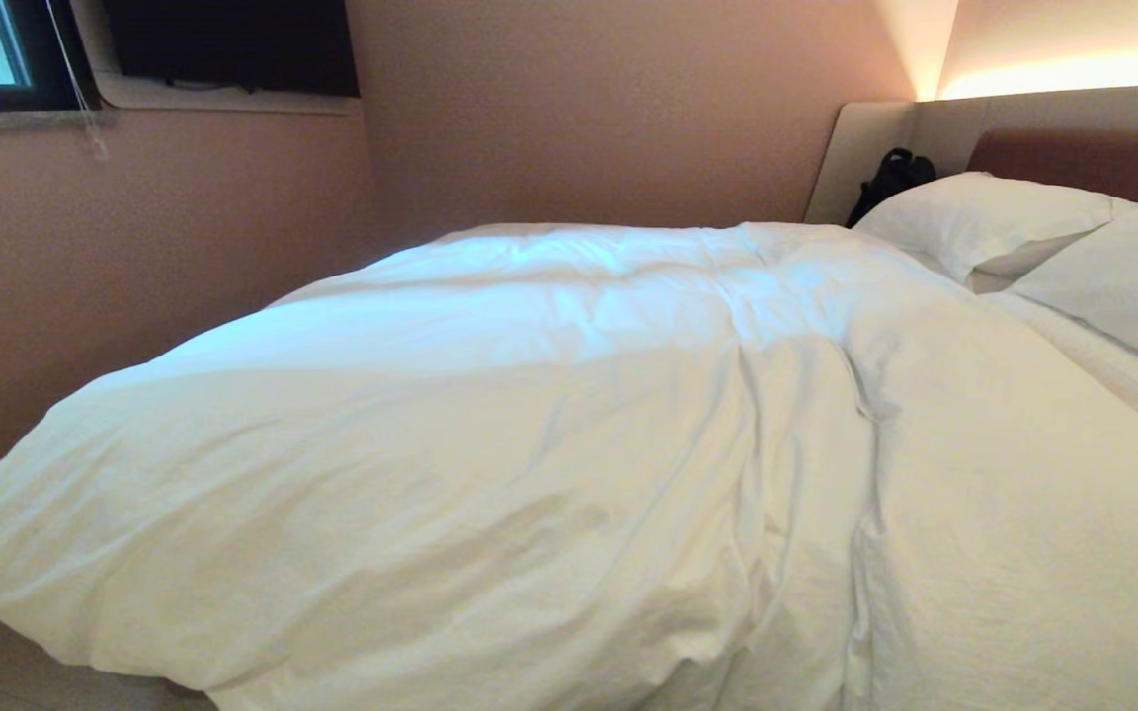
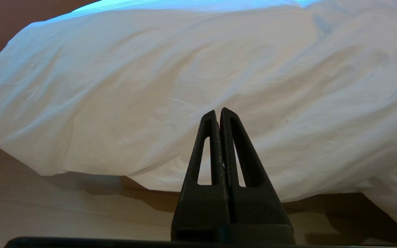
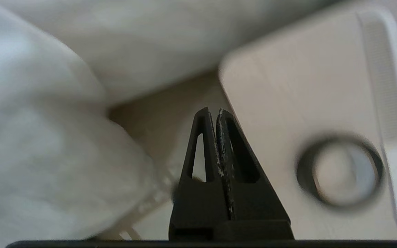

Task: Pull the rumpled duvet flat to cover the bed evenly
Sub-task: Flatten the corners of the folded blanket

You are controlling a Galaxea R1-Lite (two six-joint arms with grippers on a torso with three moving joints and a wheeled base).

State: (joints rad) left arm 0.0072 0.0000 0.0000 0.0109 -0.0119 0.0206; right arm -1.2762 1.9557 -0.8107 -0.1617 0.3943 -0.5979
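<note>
The puffy white duvet [image 1: 549, 434] lies wrinkled over the bed, bulging at the near left corner and draping over the near side; the mattress under it is hidden. The headboard [image 1: 1073, 158] shows at the far right. Neither arm appears in the head view. In the left wrist view my left gripper [image 2: 218, 111] is shut and empty, low beside the bed, pointing at the duvet's [image 2: 184, 86] hanging edge above the floor. My right gripper [image 3: 212, 111] is shut and empty too, with duvet folds [image 3: 47, 155] beside it.
Two white pillows [image 1: 984, 222] [image 1: 1132, 267] lie at the headboard, a black object [image 1: 890, 178] behind them. A pink wall [image 1: 134, 257] runs close along the bed's far and left sides. A pale panel with a dark ring [image 3: 339, 170] is near the right gripper. Light wood floor [image 2: 64, 213] lies below.
</note>
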